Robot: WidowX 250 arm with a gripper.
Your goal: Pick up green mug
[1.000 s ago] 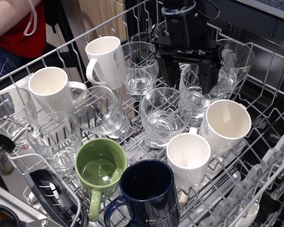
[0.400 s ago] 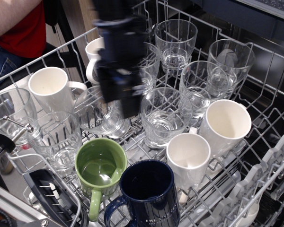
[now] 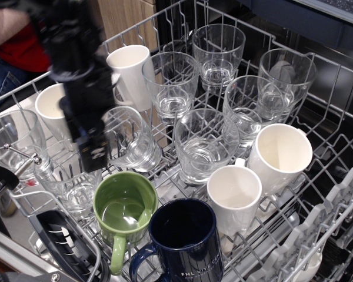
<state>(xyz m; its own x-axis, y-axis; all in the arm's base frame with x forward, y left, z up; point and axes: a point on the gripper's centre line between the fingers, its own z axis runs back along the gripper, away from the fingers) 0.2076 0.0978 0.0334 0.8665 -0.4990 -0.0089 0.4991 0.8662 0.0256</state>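
I am hovering my gripper [image 3: 93,154], blurred so I cannot tell its finger spread, just behind the green mug [image 3: 125,210]; I should be descending squarely over its left rim, clear of the navy mug [image 3: 185,239].

Even indoor light, fairly bright, seemingly from above. Gripper [image 3: 88,126] at 9–10 o'clock motion-blurred, edges smeared, jaw state unreadable. Rest sharp. Glare spots on glasses [image 3: 217,50] toward 12–1 o'clock; soft sheen on green mug [image 3: 125,212] rim and navy mug [image 3: 185,238] at 6 o'clock. Dark, underexposed interior at 1–3 o'clock. Shadows soft, faint under rack wires [image 3: 135,29].
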